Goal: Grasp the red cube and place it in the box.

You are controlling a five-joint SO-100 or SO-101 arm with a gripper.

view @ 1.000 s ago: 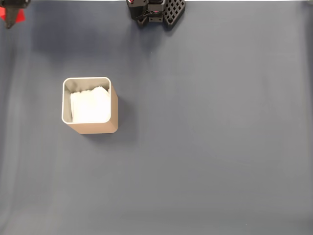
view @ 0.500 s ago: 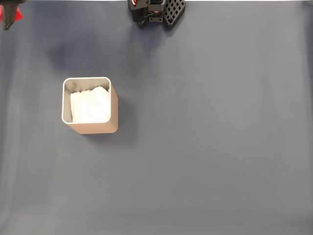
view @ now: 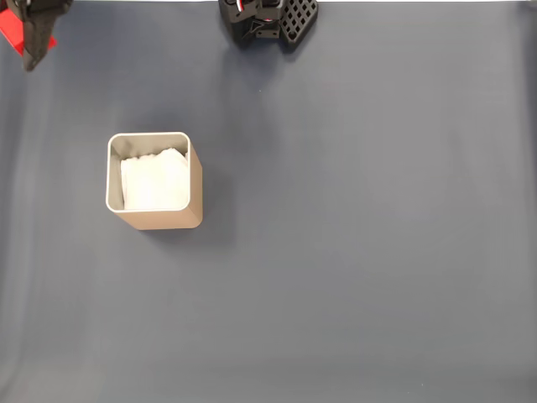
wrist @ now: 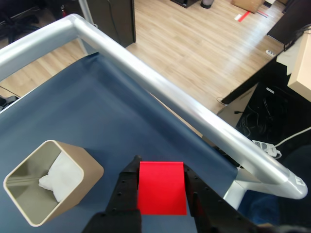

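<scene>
In the wrist view, the box (wrist: 48,187) is sitting upright at lower left on the blue table (wrist: 112,116). To its right, the pincer (wrist: 161,191) is gripping the red cube (wrist: 162,188) between both black fingers (wrist: 125,189), holding it aloft above the table.

- Setting: an office or laboratory room, judged from the wrist view.
- Tabletop (wrist: 92,111): covered by a dark blue-grey mat, edged by a rounded silver metal frame (wrist: 160,82).
- Floor (wrist: 194,39): light wood-look planks.
- Right side: power strip (wrist: 265,147) with cables beneath a pale desk edge (wrist: 299,63).
- Upper left: dark cabinet (wrist: 112,17).
</scene>
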